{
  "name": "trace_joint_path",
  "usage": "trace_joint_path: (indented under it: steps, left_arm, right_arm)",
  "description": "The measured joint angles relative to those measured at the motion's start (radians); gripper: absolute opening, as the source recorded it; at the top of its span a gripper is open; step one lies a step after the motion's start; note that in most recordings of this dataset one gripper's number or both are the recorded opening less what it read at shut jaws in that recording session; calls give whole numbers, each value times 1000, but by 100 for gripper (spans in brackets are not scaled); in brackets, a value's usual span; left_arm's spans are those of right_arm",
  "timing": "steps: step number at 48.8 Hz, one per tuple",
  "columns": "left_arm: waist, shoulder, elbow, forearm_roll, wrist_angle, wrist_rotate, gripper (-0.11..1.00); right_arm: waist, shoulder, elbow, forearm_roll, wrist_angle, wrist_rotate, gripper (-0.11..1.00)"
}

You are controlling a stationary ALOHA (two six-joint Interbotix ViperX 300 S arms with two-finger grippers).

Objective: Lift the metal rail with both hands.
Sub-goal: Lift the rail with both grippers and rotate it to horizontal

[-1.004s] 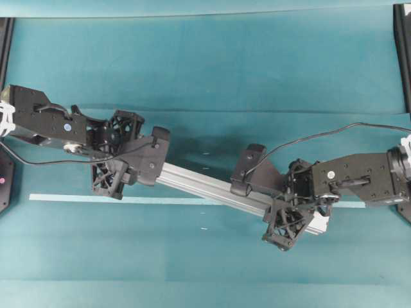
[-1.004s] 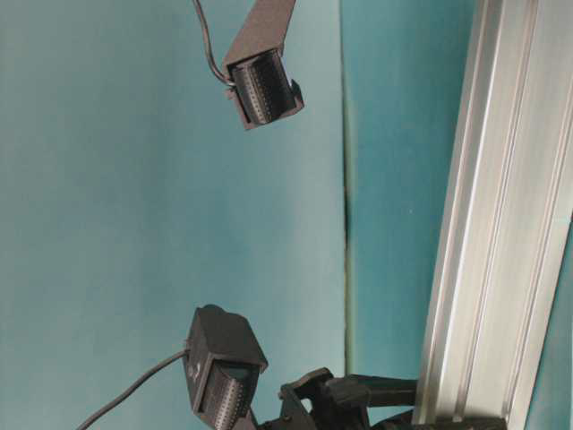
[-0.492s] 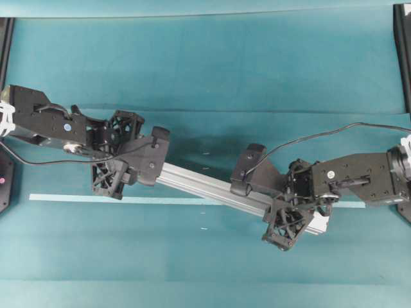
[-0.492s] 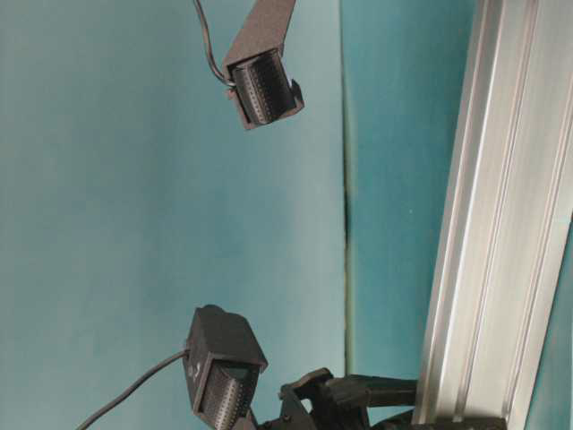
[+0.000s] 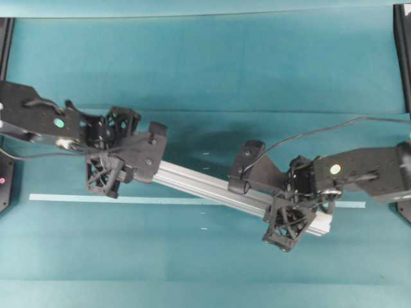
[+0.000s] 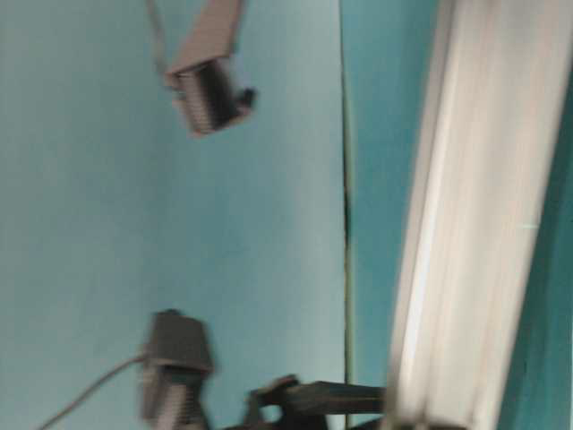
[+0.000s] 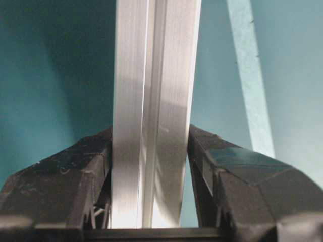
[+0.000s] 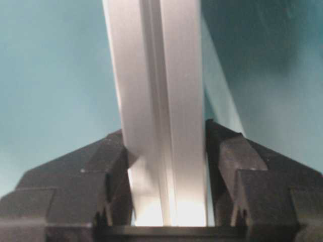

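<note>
Overhead, both grippers, left point(image 5: 114, 159) and right point(image 5: 292, 208), clamp the metal rail point(image 5: 205, 186), hiding its left end.

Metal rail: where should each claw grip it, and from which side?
Near its two ends, from above, fingers across the narrow width on the long grooved side faces. The metal rail is long, straight and slanted just above the table, so end grips balance it. The left claw and right claw are shut on it that way.
</note>
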Motion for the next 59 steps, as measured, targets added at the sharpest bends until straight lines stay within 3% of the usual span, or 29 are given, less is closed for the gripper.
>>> trace_joint_path:
  steps: [20, 35, 42, 54, 59]
  left_arm:
    - [-3, -84, -179, -2, 284, -35, 36]
    - [-2, -84, -278, -2, 388, -57, 36]
    - [-2, -84, -307, -2, 431, -80, 36]
    - [-29, -84, -387, -2, 540, -166, 36]
    - [-44, -84, -431, -2, 588, -201, 35]
  right_arm:
    - [-67, -164, -104, 0, 270, -9, 40]
    - [-104, -196, -156, 2, 397, -52, 40]
    - [-126, -204, -175, 2, 426, -104, 40]
    - [-150, -249, -199, 3, 488, -272, 40]
    - [-155, -264, -227, 3, 537, -299, 40]
